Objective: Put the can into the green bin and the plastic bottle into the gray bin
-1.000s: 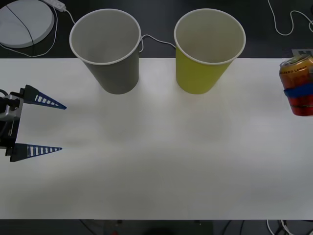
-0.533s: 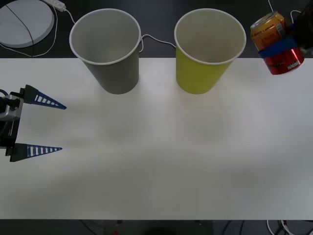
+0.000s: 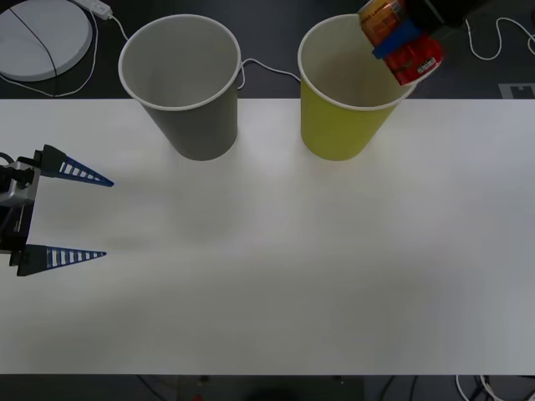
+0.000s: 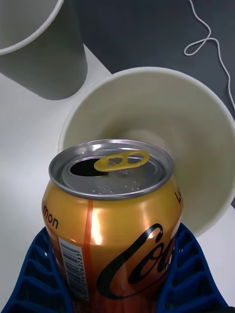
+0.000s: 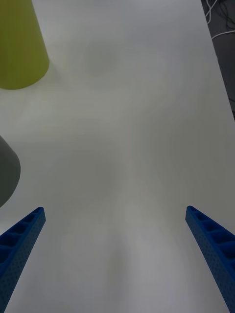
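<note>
The can, orange at its top and red lower down, hangs tilted above the right rim of the green bin, with my right gripper shut on it. In the right wrist view the can sits between the blue fingers, its opened top facing the pale inside of the green bin. The gray bin stands upright to the left of the green one. My left gripper waits open at the table's left edge, nothing between its fingers. The plastic bottle is out of view.
Both bins stand at the far edge of the white table. Behind them on the dark floor lie a white round disc and thin white cables. The left wrist view shows the green bin and the gray bin from the side.
My right gripper has carried the can up and leftward from the table's right edge to above the green bin's right rim. The left arm has not moved.
</note>
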### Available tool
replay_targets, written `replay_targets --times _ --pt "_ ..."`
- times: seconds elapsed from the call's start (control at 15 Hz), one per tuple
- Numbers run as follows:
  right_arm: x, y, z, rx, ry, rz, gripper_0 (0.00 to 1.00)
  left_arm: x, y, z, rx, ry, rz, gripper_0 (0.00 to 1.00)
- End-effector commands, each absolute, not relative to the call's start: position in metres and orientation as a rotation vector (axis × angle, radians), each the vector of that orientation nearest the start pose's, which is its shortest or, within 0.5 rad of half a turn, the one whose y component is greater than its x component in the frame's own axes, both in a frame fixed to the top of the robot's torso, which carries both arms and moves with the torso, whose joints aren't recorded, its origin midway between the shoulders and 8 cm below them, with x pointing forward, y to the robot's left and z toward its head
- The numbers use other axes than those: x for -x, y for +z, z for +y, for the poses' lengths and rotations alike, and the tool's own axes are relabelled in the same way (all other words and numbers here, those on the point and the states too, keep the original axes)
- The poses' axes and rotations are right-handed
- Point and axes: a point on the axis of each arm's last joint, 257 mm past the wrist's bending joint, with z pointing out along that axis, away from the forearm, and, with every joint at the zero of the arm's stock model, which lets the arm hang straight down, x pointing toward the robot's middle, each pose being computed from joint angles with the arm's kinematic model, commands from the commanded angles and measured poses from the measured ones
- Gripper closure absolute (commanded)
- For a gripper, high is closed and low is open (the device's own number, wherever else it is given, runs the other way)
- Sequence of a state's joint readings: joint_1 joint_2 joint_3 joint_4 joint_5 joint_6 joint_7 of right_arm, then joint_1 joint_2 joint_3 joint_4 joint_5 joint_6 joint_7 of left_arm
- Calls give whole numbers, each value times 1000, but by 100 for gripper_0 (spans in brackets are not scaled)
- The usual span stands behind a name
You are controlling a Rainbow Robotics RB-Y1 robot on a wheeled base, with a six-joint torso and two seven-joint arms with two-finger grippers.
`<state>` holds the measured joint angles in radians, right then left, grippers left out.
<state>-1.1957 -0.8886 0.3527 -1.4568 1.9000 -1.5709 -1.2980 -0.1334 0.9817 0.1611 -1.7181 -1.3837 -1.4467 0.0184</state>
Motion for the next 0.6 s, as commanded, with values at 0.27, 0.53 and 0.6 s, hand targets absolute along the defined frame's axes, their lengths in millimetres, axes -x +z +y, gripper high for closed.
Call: replay_targets --times 0.27,0.53,0.6 --pt "-592 38 -150 1042 -26 2182 100 -385 -159 274 -1735 -322 1490 0" --pt "-598 41 -149 1072 -75 2163 100 -385 -159 274 -1735 -322 1490 0" --pt "-598 42 -152 1094 -92 2152 100 -385 -159 274 -1735 -322 1490 0"
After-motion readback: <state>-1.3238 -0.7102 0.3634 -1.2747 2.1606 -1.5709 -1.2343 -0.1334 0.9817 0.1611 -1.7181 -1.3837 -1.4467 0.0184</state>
